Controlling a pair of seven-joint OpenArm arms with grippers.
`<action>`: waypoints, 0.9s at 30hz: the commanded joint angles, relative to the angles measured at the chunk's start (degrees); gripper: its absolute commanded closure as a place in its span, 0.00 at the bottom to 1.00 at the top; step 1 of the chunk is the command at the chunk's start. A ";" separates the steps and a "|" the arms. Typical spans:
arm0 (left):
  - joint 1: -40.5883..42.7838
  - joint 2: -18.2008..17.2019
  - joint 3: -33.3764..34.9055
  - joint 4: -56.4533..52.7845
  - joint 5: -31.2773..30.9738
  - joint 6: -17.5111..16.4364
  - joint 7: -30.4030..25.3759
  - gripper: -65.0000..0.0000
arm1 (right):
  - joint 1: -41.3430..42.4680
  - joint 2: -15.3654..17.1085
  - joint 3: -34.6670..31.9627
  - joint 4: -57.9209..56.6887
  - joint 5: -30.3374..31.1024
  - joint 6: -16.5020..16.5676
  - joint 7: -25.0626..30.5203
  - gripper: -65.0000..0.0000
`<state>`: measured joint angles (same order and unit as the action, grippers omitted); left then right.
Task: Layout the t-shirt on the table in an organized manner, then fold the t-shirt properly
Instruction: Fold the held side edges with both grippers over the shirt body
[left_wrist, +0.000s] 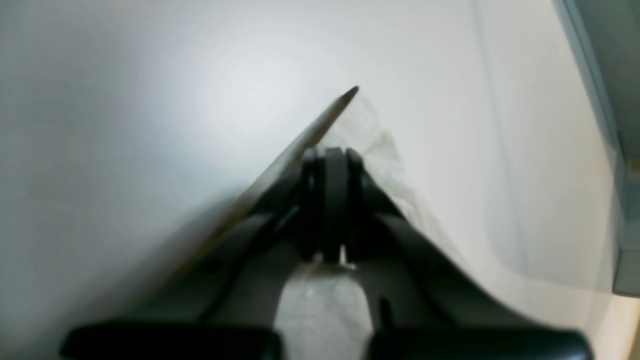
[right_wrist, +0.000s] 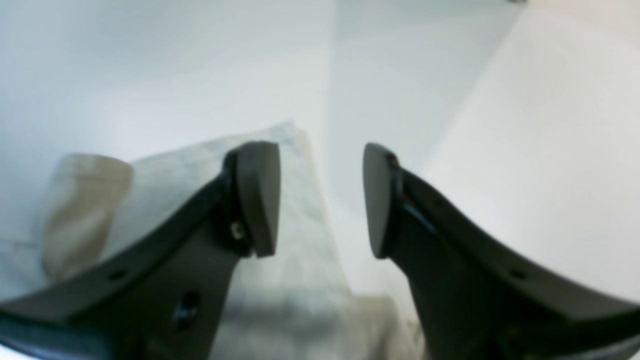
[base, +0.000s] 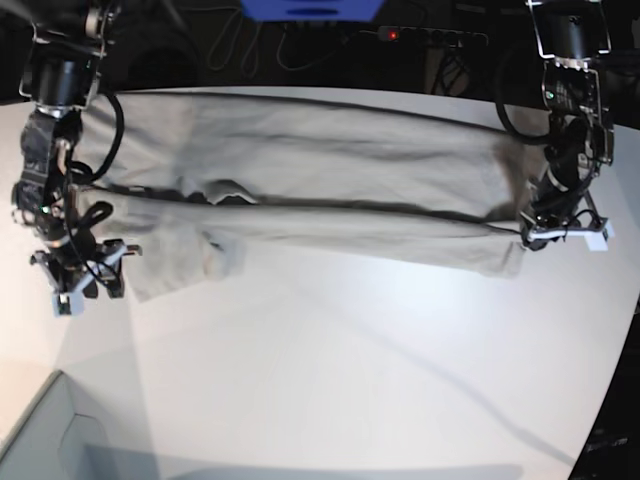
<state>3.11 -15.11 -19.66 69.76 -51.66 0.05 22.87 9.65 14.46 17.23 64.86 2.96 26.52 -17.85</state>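
A wide white table (base: 330, 390) fills the view, smooth and matte, with bare open surface on the near side of the t-shirt (base: 320, 200). A pale box corner (base: 40, 430) sits at the table's near left edge. The light beige t-shirt lies stretched sideways across the far half of the table, folded lengthwise into a long band. No writing can be read anywhere. The right gripper (right_wrist: 320, 200) hangs at one end of the shirt with its jaws spread apart, holding nothing. The left gripper (left_wrist: 332, 200) is clenched on the shirt's edge at the other end. Beyond the table's curved far edge, dark cables (base: 300, 40) lie in shadow.
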 joint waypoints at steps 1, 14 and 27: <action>-0.70 -0.84 -0.25 0.88 -0.43 -0.27 -0.94 1.00 | 2.88 1.59 -0.05 -2.31 0.34 -0.19 1.01 0.58; -0.78 -0.84 -0.08 0.88 -0.43 -0.27 -0.94 1.00 | 16.68 3.87 -9.54 -25.61 0.34 -0.19 2.68 0.41; -1.84 -0.84 -0.08 0.88 -0.34 -0.27 -0.94 1.00 | 16.42 3.78 -11.21 -31.32 0.25 -0.19 8.57 0.39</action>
<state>2.04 -15.07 -19.59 69.73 -51.53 0.23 22.94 24.86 17.47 5.87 32.99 3.01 26.26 -9.76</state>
